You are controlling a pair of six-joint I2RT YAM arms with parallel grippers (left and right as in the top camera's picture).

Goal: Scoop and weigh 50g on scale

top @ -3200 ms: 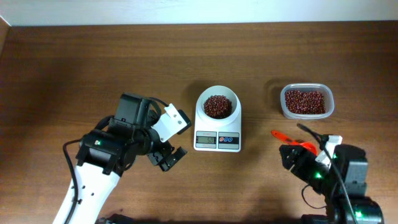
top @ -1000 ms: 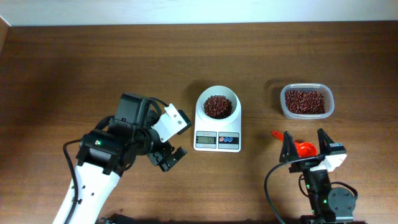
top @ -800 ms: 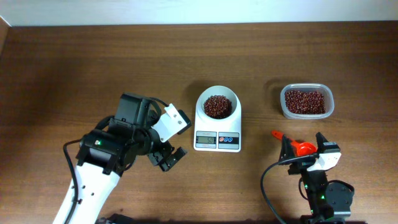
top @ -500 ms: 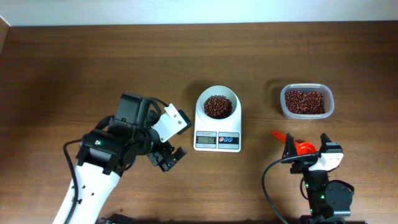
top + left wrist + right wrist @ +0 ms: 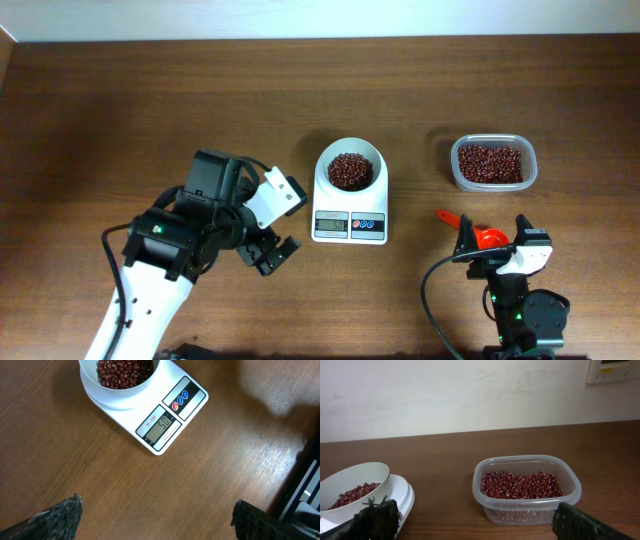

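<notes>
The right gripper [image 5: 491,233] has pulled back, claw spread above the orange scoop [image 5: 487,238], left gripper [image 5: 273,254] spread too; beans [image 5: 122,370] sit on the scale [image 5: 197,406], its display [image 5: 161,427] seemingly at target, so little remains.

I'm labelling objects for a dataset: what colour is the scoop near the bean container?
The scoop is orange-red, seen best in the overhead view.

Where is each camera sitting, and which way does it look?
Overhead: above the table, looking straight down on the scale, the clear container, the left gripper and right gripper.
Left wrist: above the table, looking down at the scale; its own fingertips show at the bottom corners.
Right wrist: low, looking level toward the wall; its own fingertips show below.
Shared: every view shows the beans on the scale.
</notes>
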